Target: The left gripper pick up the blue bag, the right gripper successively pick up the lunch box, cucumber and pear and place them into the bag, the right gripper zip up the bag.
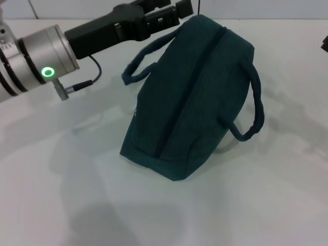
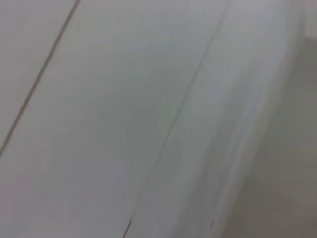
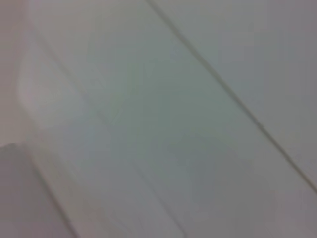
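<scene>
The bag point(image 1: 192, 97) lies zipped mid-bench, long axis from 1 to 7 o'clock, its far end touching the nearer left end effector point(image 1: 177, 11) at 11 o'clock, grip open.

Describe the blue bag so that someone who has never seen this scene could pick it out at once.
On the white table, look to the middle of the head view: the blue bag sits there, its far end by the left hand. It is a dark teal fabric tote with two loop handles and a zipper line running along its top, and the only object lying on the table.
</scene>
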`<state>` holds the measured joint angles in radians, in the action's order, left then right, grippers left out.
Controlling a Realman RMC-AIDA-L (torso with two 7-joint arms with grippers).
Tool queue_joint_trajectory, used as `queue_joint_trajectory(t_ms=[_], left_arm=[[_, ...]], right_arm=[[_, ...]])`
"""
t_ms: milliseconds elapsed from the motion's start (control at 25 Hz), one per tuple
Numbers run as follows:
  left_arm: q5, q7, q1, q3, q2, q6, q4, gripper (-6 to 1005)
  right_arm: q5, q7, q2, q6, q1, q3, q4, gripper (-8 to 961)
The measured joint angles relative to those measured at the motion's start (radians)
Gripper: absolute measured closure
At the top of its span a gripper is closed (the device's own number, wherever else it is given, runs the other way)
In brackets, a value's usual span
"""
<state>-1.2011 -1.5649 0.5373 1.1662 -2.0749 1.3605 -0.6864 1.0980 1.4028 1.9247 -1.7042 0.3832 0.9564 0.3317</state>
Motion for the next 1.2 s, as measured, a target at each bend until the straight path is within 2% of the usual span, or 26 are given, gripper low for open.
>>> queue_joint_trajectory(t_ms=[120, 280, 360, 480, 560, 680, 920, 1200], left_arm=[[-0.001, 0.002, -0.001, 0.000, 0.017, 0.035, -0.020, 189], [-0.005, 0.012, -0.013, -0.023, 0.050, 0.120, -0.060, 116], [-0.033, 0.023, -0.026, -0.048, 0.066, 0.173, -0.084, 117], [-0.097, 0.031, -0.061, -0.071, 0.093, 0.250, -0.132, 119], [-0.134, 0.040, -0.083, -0.080, 0.102, 0.291, -0.152, 119], [-0.179, 0.067, -0.121, -0.099, 0.108, 0.374, -0.162, 119], [-0.211, 0.155, -0.210, -0.107, 0.116, 0.518, -0.184, 119], [-0.214, 0.156, -0.284, -0.118, 0.110, 0.547, -0.199, 120]], right_arm=[[0.071, -0.076, -0.002, -0.092, -0.005, 0.000, 0.081, 82], [0.174, -0.112, 0.000, -0.166, 0.004, 0.001, 0.149, 81], [0.237, -0.124, 0.010, -0.186, 0.009, 0.001, 0.193, 81], [0.333, -0.155, 0.041, -0.193, 0.010, 0.001, 0.260, 82], [0.376, -0.172, 0.061, -0.192, 0.010, 0.001, 0.284, 82], [0.398, -0.204, 0.083, -0.189, 0.017, 0.009, 0.282, 82], [0.397, -0.240, 0.088, -0.143, 0.022, 0.112, 0.271, 83], [0.390, -0.298, 0.090, -0.091, 0.031, 0.216, 0.262, 84]])
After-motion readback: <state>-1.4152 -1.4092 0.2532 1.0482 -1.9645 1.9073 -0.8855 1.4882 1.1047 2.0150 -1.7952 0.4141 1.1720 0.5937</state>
